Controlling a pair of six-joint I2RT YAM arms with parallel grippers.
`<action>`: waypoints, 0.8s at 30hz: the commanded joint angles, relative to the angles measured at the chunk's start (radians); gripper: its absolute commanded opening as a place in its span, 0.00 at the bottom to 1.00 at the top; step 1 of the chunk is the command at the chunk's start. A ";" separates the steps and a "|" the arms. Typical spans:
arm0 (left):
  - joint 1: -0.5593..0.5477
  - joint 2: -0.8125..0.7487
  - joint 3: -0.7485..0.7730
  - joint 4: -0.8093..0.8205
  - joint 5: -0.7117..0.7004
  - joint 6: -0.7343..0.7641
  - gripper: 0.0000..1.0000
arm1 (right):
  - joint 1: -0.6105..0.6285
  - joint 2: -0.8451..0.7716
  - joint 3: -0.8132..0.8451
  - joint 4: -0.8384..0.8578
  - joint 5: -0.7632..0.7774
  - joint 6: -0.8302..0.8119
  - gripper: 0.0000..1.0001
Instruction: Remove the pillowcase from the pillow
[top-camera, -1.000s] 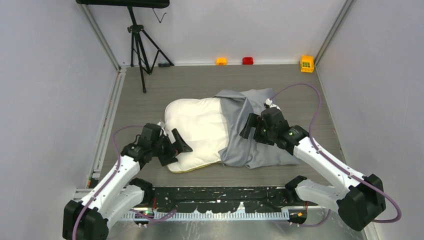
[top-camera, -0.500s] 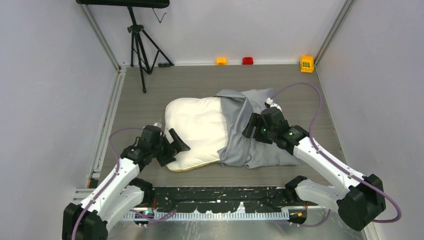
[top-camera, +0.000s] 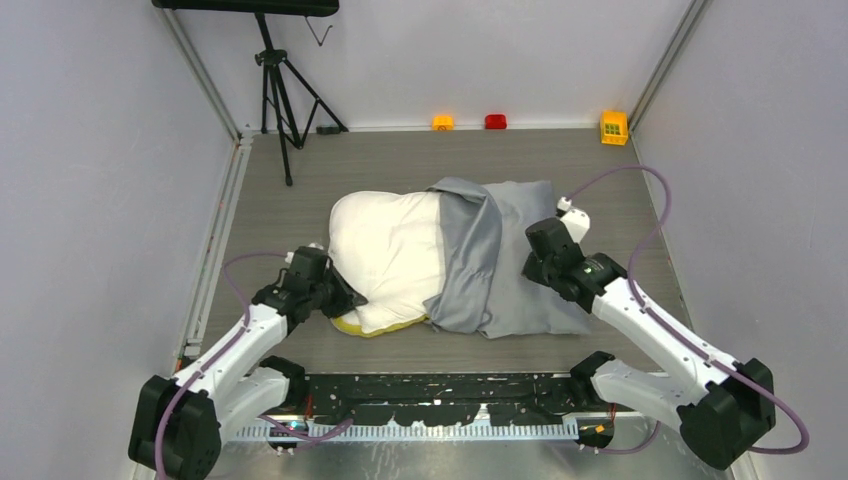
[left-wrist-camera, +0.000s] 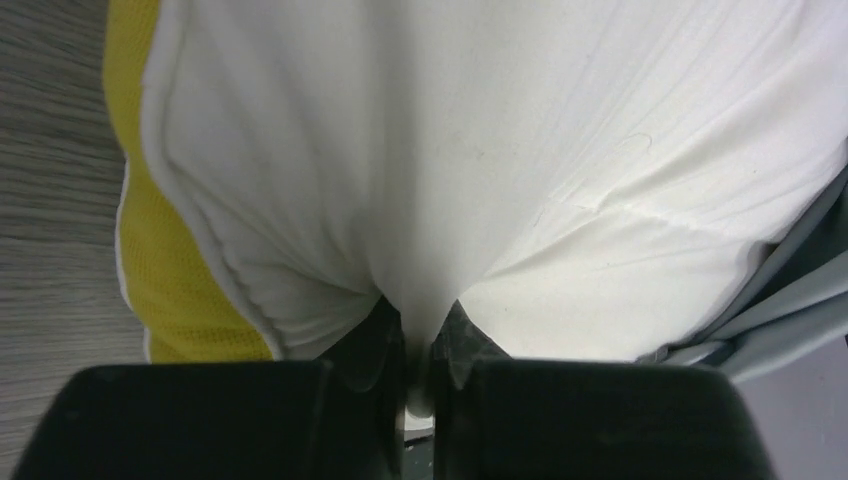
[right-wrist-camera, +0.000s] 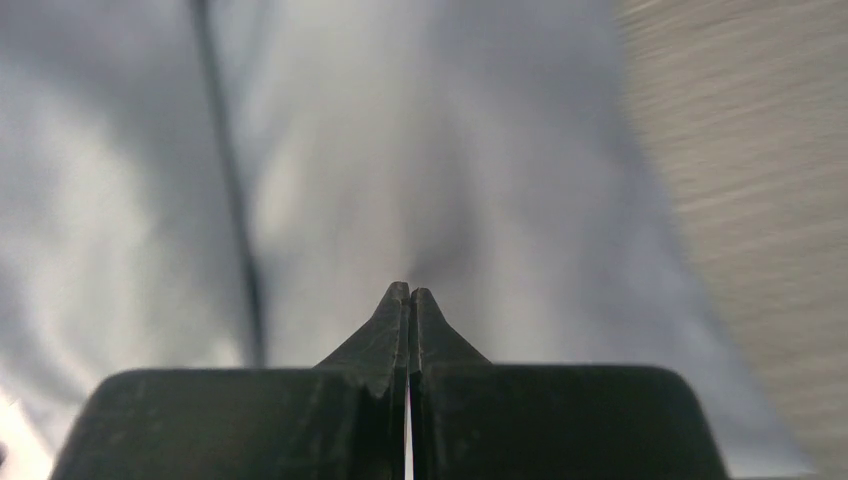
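Note:
The pillow (top-camera: 388, 248) lies mid-table, its white top bare on the left half and a yellow edge (top-camera: 362, 325) showing at the near-left corner. The grey-blue pillowcase (top-camera: 515, 270) still wraps its right half. My left gripper (top-camera: 343, 297) sits at that near-left corner. In the left wrist view it (left-wrist-camera: 420, 312) is shut on a pinched fold of the white pillow (left-wrist-camera: 520, 150), with the yellow side (left-wrist-camera: 165, 260) to the left. My right gripper (top-camera: 537, 262) hovers above the pillowcase's right part. In the right wrist view it (right-wrist-camera: 410, 290) is shut, with the grey pillowcase (right-wrist-camera: 440, 180) below its tips.
A black tripod (top-camera: 277, 90) stands at the back left. Orange (top-camera: 442, 122), red (top-camera: 495, 121) and yellow (top-camera: 613, 126) bricks line the back wall. Grey walls close in both sides. A black rail (top-camera: 440, 390) runs along the near edge between the arm bases.
Both grippers have gone from open to shut. The left one moved onto the pillow's near-left corner and bunched it up. The right one shifted right above the pillowcase.

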 joint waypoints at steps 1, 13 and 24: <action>0.049 -0.014 0.036 -0.087 -0.237 0.028 0.02 | 0.001 -0.109 0.025 -0.164 0.406 0.147 0.00; 0.165 -0.228 0.185 -0.277 -0.585 0.066 0.00 | 0.000 -0.326 0.029 -0.195 0.650 0.090 0.00; 0.165 -0.206 0.090 -0.099 -0.345 0.044 0.00 | 0.003 -0.199 0.017 0.127 -0.242 -0.229 0.87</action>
